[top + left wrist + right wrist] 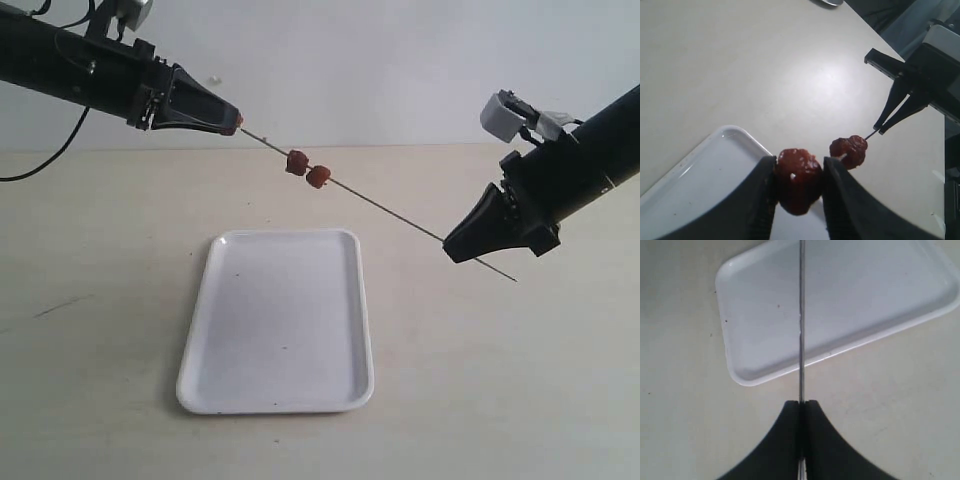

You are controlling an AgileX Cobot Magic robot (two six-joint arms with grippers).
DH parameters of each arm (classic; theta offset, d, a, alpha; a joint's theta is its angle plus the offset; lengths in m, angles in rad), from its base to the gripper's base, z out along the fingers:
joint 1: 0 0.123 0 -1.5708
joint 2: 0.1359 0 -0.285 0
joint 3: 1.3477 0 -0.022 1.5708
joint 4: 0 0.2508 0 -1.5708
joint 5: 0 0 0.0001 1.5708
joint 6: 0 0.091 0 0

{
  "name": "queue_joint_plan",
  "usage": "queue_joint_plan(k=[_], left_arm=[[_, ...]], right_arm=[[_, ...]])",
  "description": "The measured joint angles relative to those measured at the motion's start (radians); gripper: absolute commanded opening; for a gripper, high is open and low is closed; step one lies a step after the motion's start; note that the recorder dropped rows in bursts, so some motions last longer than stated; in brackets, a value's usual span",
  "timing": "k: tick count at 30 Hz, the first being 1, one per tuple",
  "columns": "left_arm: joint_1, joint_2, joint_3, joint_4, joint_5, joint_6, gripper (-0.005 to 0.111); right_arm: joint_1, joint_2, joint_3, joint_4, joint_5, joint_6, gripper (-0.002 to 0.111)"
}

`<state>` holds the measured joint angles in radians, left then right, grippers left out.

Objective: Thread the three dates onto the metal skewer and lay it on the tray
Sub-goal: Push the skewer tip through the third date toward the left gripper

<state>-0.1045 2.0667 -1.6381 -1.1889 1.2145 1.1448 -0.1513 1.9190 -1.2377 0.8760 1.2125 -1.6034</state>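
The metal skewer [400, 217] hangs slanted in the air above the far end of the white tray [285, 330]. My right gripper [452, 245] is shut on it near its lower end, and the rod [801, 315] runs straight out from between the closed fingers. Two dates [297, 162] [319, 177] sit side by side on the rod's upper half. My left gripper [236, 122] is at the skewer's upper tip, shut on a third date [799, 182] pinched between its fingers. Whether the tip has entered that date I cannot tell.
The tray [850, 295] lies flat on a pale tabletop with nothing on it. Both black arms reach in from the upper left and the right side. A light wall stands behind the table.
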Motion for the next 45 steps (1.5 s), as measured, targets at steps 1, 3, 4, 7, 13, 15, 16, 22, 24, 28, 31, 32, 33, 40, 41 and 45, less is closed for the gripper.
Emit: queue_joint_plan(k=[1, 3, 4, 7, 13, 15, 16, 22, 24, 28, 31, 32, 33, 40, 41, 45], left_arm=[[0.001, 0.0, 0.0, 0.0, 0.0, 0.0, 0.032], [0.001, 0.0, 0.0, 0.0, 0.0, 0.0, 0.032], [0.001, 0.0, 0.0, 0.0, 0.0, -0.002, 0.032], [0.001, 0.0, 0.0, 0.0, 0.0, -0.015, 0.032], [0.001, 0.0, 0.0, 0.002, 0.0, -0.03, 0.032], [0.001, 0.0, 0.0, 0.008, 0.0, -0.041, 0.032], [0.001, 0.0, 0.0, 0.008, 0.0, -0.047, 0.032], [-0.006, 0.0, 0.0, 0.011, 0.0, -0.073, 0.032], [-0.018, 0.0, 0.0, 0.018, 0.001, -0.073, 0.032], [-0.054, 0.0, 0.0, 0.042, -0.009, -0.075, 0.032], [-0.075, 0.0, 0.0, 0.06, -0.011, -0.075, 0.032], [-0.075, 0.0, 0.0, 0.061, -0.011, -0.075, 0.032], [-0.075, 0.0, 0.0, 0.061, -0.011, -0.075, 0.032], [-0.075, 0.0, 0.0, 0.061, -0.011, -0.075, 0.032], [-0.075, 0.0, 0.0, 0.061, -0.011, -0.075, 0.032], [-0.075, 0.0, 0.0, 0.061, -0.011, -0.075, 0.032]], right_arm=[[0.0, 0.0, 0.0, 0.0, 0.0, 0.0, 0.0], [0.0, 0.0, 0.0, -0.003, 0.0, 0.0, 0.0], [0.0, 0.0, 0.0, -0.003, 0.0, 0.0, 0.0], [0.0, 0.0, 0.0, -0.005, 0.0, 0.0, 0.0], [0.0, 0.0, 0.0, -0.005, 0.0, 0.0, 0.0], [0.0, 0.0, 0.0, -0.005, 0.0, 0.0, 0.0], [0.0, 0.0, 0.0, -0.005, 0.0, 0.0, 0.0], [0.0, 0.0, 0.0, -0.005, 0.0, 0.0, 0.0], [0.0, 0.0, 0.0, -0.005, 0.0, 0.0, 0.0], [0.0, 0.0, 0.0, -0.023, 0.0, 0.0, 0.0], [0.0, 0.0, 0.0, -0.023, 0.007, -0.016, 0.0], [0.0, 0.0, 0.0, -0.018, 0.007, -0.019, 0.0], [0.0, 0.001, 0.0, -0.012, 0.007, -0.024, 0.0], [0.0, 0.001, 0.0, -0.005, 0.005, -0.023, 0.0], [0.0, 0.001, 0.0, -0.005, 0.005, -0.023, 0.0], [0.0, 0.001, 0.0, -0.014, 0.005, -0.006, 0.0]])
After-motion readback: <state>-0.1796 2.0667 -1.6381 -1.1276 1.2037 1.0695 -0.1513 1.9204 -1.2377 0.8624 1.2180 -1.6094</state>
